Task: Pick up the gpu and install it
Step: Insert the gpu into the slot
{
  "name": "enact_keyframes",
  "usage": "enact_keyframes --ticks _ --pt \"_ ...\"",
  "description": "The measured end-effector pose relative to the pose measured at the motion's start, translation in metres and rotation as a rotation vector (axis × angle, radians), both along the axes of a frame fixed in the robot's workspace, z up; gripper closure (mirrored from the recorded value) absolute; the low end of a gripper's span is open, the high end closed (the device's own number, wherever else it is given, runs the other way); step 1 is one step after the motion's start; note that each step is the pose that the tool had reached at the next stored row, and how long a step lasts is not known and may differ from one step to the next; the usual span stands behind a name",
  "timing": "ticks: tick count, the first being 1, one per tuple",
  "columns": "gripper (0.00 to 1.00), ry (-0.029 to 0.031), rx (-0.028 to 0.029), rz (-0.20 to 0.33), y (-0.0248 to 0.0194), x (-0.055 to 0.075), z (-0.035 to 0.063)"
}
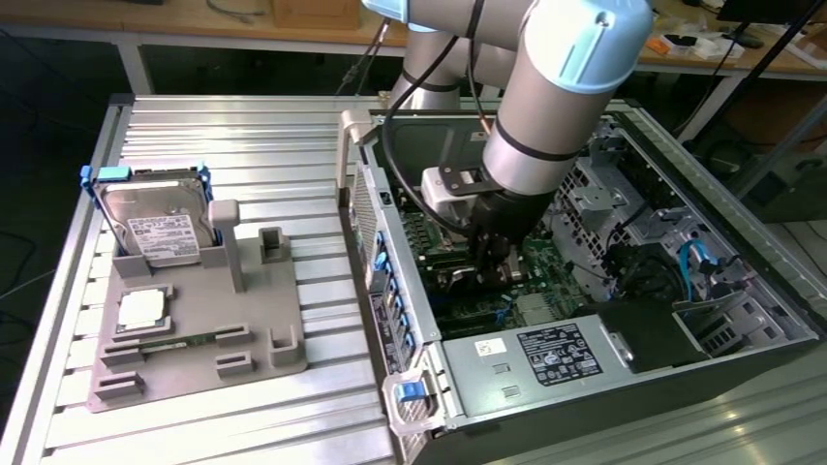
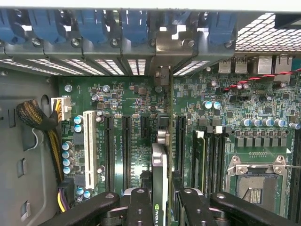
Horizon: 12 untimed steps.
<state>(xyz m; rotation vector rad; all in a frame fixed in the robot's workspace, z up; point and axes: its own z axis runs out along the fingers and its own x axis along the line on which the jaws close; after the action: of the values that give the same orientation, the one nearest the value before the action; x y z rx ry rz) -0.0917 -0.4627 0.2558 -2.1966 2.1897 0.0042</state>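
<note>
Inside the open computer case [image 1: 723,320], the gripper [image 2: 162,207] is closed on the gpu [image 2: 159,183], pinching the thin card edge-on between its fingers [image 2: 141,207]. In the wrist view the card stands on edge over the green motherboard [image 2: 188,117], its long axis parallel to the black expansion slots [image 2: 126,150], pointing toward the blue-clipped rear bracket row [image 2: 136,23]

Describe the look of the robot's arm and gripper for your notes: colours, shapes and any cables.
The arm is a thick silver-grey tube with pale blue joint caps and a dark band around it. Black cables run along it to a light grey wrist block. The gripper is black, with jointed finger links studded with small round bolts.
</note>
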Motion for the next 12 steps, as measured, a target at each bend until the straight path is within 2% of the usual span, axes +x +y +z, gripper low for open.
enact_keyframes --ticks 9,11,12 --pt "0.73 -0.0011 0.0004 0.000 0.0001 -0.0003 -0.0002" --pt "0.73 -0.0080 0.0003 0.000 0.0000 -0.0036 -0.0002" --pt "0.73 -0.0149 0.0006 0.000 0.0001 -0.0038 -0.0017"
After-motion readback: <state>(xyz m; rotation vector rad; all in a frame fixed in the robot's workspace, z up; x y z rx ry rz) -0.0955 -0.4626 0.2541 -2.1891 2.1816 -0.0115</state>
